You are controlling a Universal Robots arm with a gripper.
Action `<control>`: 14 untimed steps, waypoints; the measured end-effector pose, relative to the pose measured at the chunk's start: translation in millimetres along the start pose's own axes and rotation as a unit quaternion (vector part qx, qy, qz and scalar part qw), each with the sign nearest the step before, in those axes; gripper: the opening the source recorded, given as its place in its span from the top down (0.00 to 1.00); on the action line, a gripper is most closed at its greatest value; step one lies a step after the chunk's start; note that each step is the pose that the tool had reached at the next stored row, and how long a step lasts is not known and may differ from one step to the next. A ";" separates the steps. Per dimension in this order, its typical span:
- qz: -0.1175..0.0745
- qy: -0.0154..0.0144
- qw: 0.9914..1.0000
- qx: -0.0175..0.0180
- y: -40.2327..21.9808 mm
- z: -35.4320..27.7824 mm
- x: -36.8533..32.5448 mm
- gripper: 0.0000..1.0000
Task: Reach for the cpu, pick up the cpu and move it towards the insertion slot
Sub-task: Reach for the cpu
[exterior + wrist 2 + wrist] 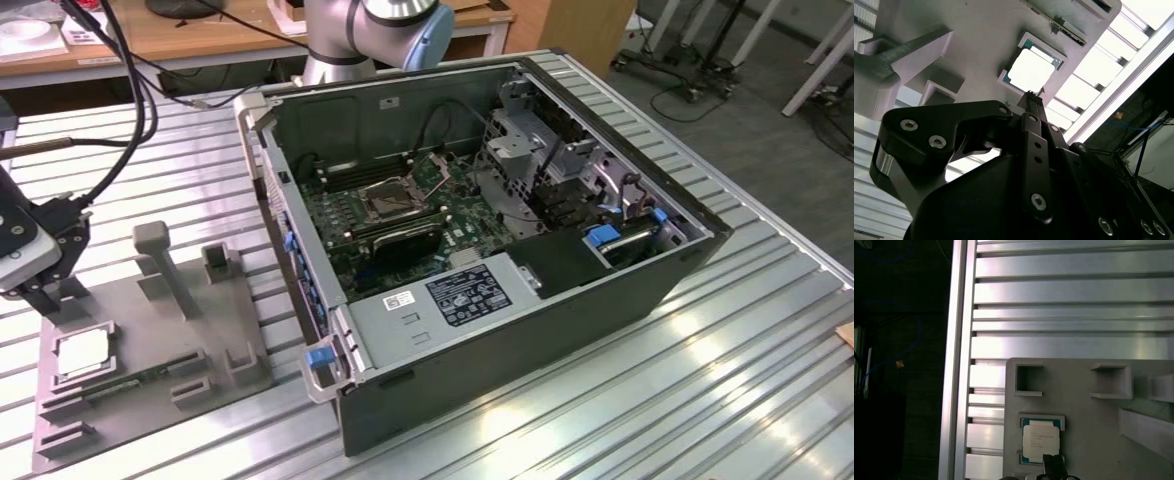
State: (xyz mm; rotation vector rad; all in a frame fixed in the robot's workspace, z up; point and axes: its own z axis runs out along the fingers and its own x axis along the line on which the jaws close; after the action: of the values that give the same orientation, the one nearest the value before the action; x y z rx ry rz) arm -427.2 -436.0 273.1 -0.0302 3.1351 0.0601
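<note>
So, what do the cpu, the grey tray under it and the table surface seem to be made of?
The cpu: a pale, matt metal lid on a green rim, probably plated metal over circuit board. The grey tray: dull, uniform grey with blocky pockets, likely plastic. The table: bright ribbed slats with glare, apparently bare aluminium.

Robotics laboratory, as indicated by a slotted aluminium table (721,400), an opened computer case (574,330), a robot arm (354,40) and wooden benches (200,45).
</note>
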 end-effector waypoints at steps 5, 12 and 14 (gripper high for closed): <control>0.000 0.000 1.000 0.000 0.0 1.0 0.0 0.90; 0.000 0.000 1.000 0.000 -0.1 1.6 0.0 0.90; 0.000 0.000 1.000 0.000 -0.1 1.7 0.0 0.90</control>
State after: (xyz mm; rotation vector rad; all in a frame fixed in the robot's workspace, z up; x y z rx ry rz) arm -427.2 -436.0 271.3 -0.0302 3.1351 0.0600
